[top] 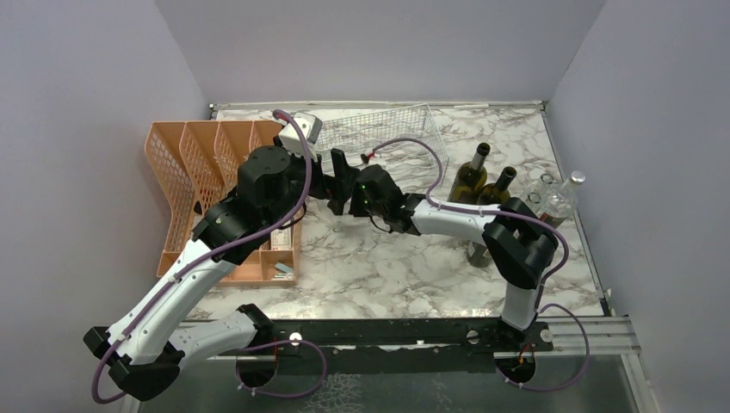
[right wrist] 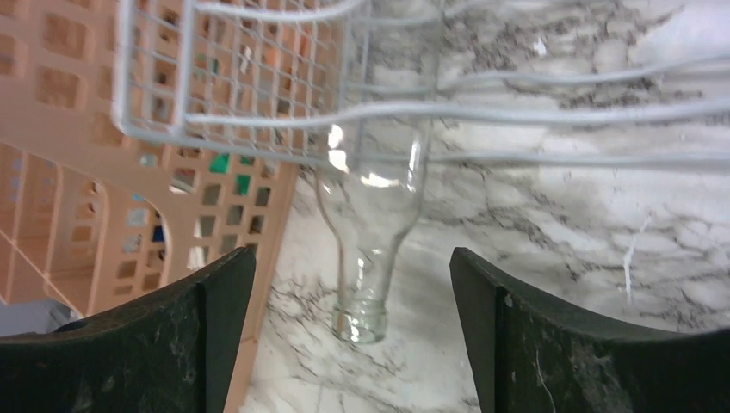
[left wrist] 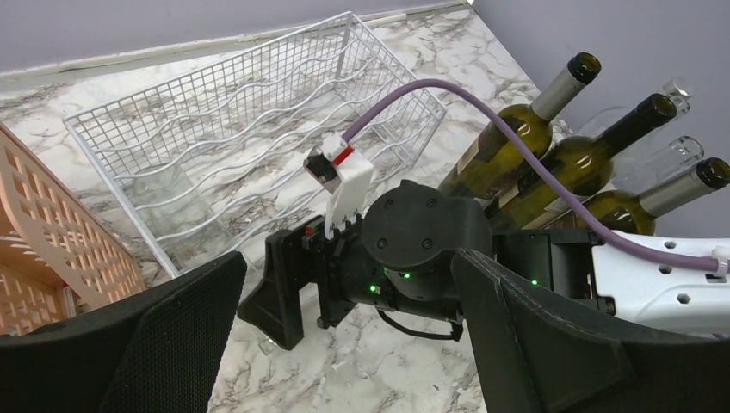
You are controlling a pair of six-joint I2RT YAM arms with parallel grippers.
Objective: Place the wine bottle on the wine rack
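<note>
The white wire wine rack (top: 392, 129) (left wrist: 232, 112) (right wrist: 258, 77) stands at the back of the marble table. A clear glass wine bottle (right wrist: 370, 224) (left wrist: 176, 206) lies in its left end. The bottle's neck sticks out of the rack towards my right gripper (right wrist: 351, 258) (top: 343, 179). That gripper is open, with a finger on each side of the neck and neither touching it. My left gripper (left wrist: 346, 284) is open and holds nothing. It hovers above and to the left of the right wrist and faces the rack.
An orange mesh file organiser (top: 207, 172) (right wrist: 77, 172) stands close against the rack's left side. Green wine bottles (top: 472, 176) (left wrist: 516, 138) and clear bottles (top: 551, 194) stand to the right of the rack. The right arm's purple cable (left wrist: 482, 112) arches over the rack's corner.
</note>
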